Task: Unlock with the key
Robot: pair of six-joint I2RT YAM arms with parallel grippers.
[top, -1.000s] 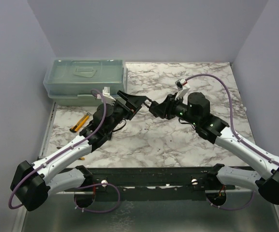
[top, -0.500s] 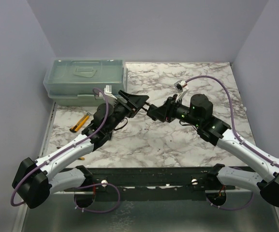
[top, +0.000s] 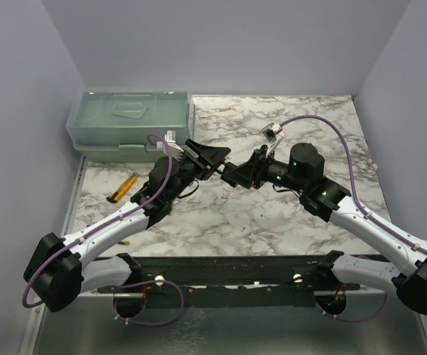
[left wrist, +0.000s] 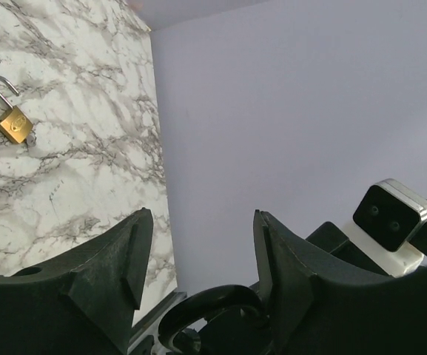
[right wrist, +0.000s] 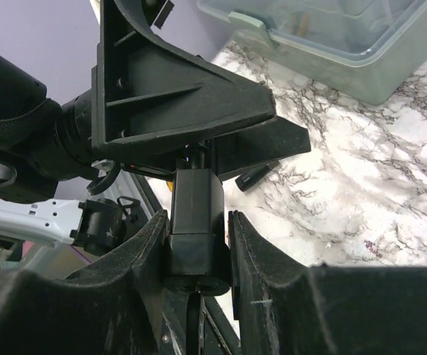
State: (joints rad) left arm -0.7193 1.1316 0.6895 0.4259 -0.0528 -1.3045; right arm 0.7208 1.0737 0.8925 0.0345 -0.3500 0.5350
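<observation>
My right gripper (top: pixel 233 176) is shut on a black padlock (right wrist: pixel 195 244), a squared black block held in the air between its fingers (right wrist: pixel 254 259). The block's far end reaches into my left gripper (top: pixel 212 157). In the left wrist view the black shackle loop (left wrist: pixel 213 305) sits low between the left fingers (left wrist: pixel 128 259), which stand wide apart and do not press it. A brass padlock (left wrist: pixel 12 122) with its shackle swung open lies on the marble table (left wrist: pixel 87 148). I cannot make out the key in any view.
A translucent green toolbox (top: pixel 129 122) stands at the back left and also shows in the right wrist view (right wrist: pixel 331 37). A yellow-handled tool (top: pixel 123 187) lies on the table's left side. Purple walls close in the back and both sides.
My right gripper has moved left with the black padlock, up to my left gripper. The left gripper has shifted slightly right and forward. The two now meet.
</observation>
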